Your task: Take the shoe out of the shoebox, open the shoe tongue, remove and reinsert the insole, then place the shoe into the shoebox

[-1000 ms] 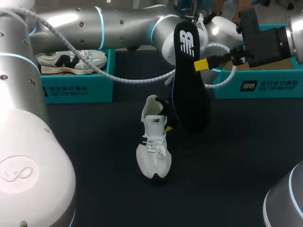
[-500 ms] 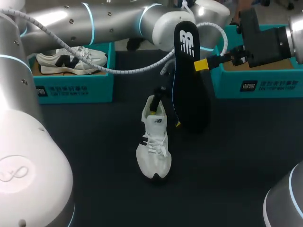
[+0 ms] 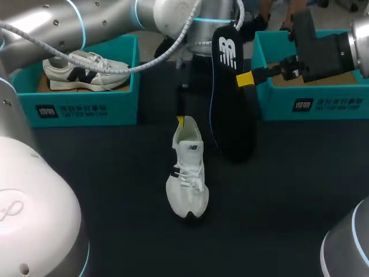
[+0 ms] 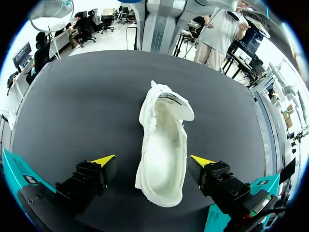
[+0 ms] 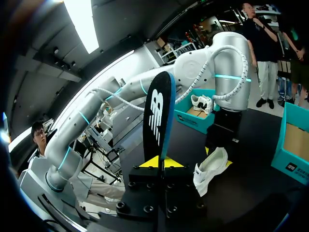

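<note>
Head view: our shoe [image 3: 187, 176] lies on the table [image 3: 288, 190]; beside it, the insole [image 3: 230, 98] is held upright, clamped in our right gripper [image 3: 247, 79]. Left wrist: left gripper [image 4: 153, 160] straddles the shoe's heel, fingers apart, clear of it. Right wrist: insole pinched, shoe beyond.

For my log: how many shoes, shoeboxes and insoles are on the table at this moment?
Shoes: 2 (table shoe, boxed shoe)
Shoeboxes: 2 (left shoebox, right shoebox)
Insoles: 1 (black insole)
Total: 5
</note>
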